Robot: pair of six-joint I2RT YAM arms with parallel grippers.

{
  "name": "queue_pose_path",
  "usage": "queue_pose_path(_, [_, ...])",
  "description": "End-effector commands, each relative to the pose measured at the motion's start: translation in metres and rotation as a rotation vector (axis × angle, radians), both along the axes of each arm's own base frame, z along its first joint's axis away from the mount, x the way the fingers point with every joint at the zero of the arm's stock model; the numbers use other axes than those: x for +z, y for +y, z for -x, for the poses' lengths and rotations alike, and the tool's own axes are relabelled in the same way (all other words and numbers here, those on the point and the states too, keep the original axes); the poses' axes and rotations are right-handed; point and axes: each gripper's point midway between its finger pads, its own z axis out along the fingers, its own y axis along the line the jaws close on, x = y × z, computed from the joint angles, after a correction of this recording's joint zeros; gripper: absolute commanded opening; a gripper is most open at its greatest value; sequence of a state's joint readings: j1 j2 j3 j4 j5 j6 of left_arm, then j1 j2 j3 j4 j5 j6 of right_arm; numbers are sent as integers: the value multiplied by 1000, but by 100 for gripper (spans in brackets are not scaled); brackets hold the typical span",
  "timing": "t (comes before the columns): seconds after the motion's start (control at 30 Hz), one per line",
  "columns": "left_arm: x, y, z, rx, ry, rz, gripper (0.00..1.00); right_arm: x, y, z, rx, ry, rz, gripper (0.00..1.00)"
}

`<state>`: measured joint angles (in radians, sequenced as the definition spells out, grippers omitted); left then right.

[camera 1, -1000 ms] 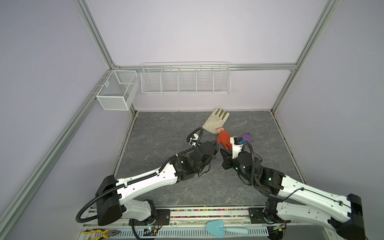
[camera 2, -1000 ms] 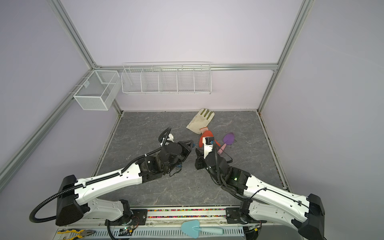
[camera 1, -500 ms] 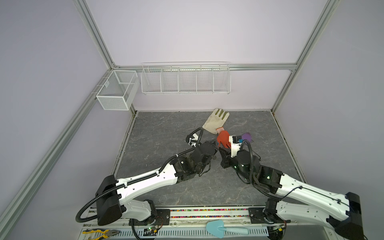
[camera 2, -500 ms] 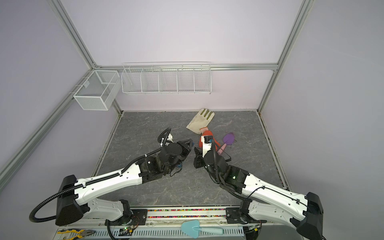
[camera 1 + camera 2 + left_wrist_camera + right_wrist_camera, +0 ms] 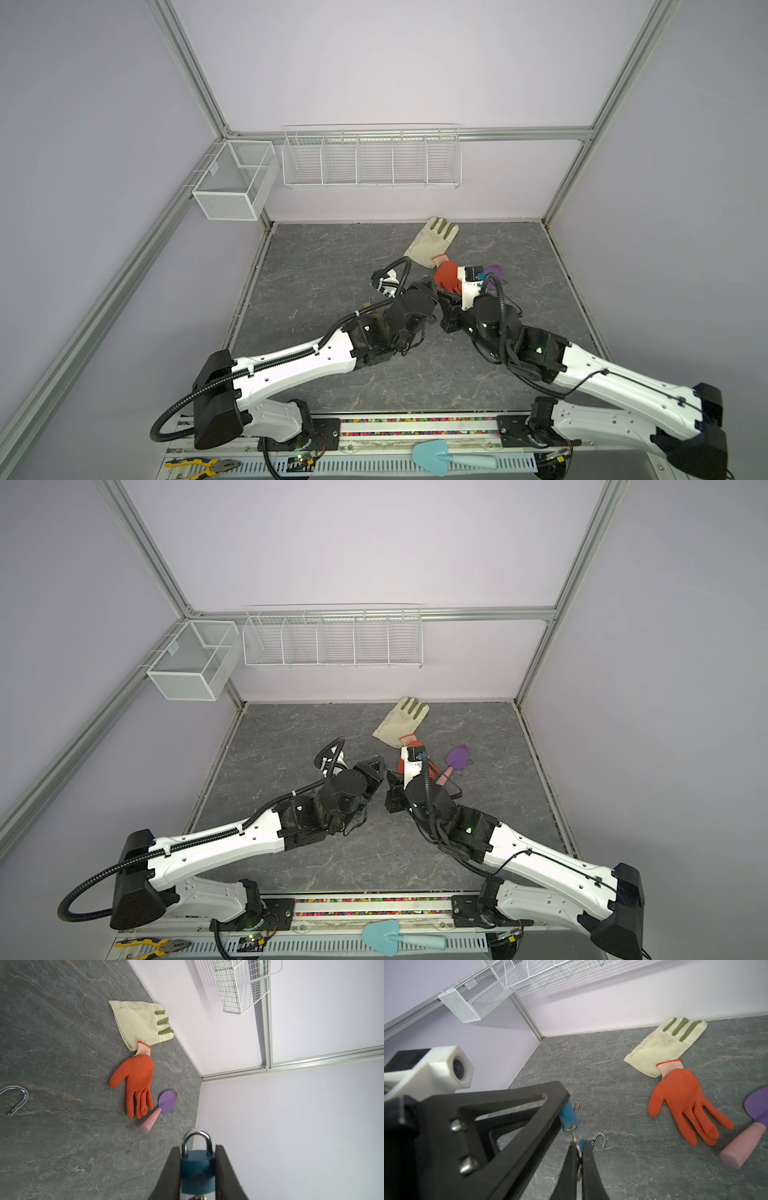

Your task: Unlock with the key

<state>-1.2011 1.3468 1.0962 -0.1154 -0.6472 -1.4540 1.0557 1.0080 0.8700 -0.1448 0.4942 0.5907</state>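
My left gripper (image 5: pixel 197 1148) is shut on a blue padlock (image 5: pixel 197 1169), its black fingers (image 5: pixel 172 1169) pressing both sides of the body. The silver shackle (image 5: pixel 197 1138) sits closed above the jaws. In the right wrist view the padlock (image 5: pixel 569 1118) hangs at the left gripper's tip with its brass keyhole end facing my right gripper (image 5: pixel 578 1148). That gripper is shut on the thin metal key (image 5: pixel 574 1138), whose tip meets the keyhole. In both top views the two grippers meet nose to nose, left (image 5: pixel 424 286) and right (image 5: pixel 444 297), above the middle of the table.
A second blue padlock (image 5: pixel 600 1141) lies on the grey table with its shackle open. Behind lie a cream glove (image 5: pixel 430 245), an orange glove (image 5: pixel 446 276) and a purple trowel (image 5: pixel 457 758). Wire baskets (image 5: pixel 370 162) hang on the back wall. A teal trowel (image 5: pixel 432 455) lies on the front rail.
The right wrist has risen slightly. Both grips look the same, and the left arm has stayed put.
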Motion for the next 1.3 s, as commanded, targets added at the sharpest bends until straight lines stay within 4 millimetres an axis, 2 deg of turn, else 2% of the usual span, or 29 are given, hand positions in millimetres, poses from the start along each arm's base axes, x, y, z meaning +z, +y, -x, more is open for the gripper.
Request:
queue_pose_path(0.0, [0,-10,6,-32,-3,-24,0,22,12,3,44,-30,-78,7])
queue_pose_path(0.27, [9,-24,15,-130,-20,-2,0,32,21,6,103,-65,-93,7])
queue_pose_path(0.4, [3,-23,19,-159,-11,-72,0,50,30,16,184,-80,-136,7])
queue_pose_path(0.63, [0,-21,27,-192,-26,-56,0,59,20,16,161,-62,-173,6])
queue_pose_path(0.87, [-2,-21,33,-236,-71,-17,0,88,29,32,292,-24,-345,6])
queue_pose_path(1.0, [5,-17,35,-253,-112,-15,0,103,30,41,338,-8,-412,6])
queue_pose_path(1.27, [17,-11,38,-296,-173,23,0,110,24,40,350,62,-533,6])
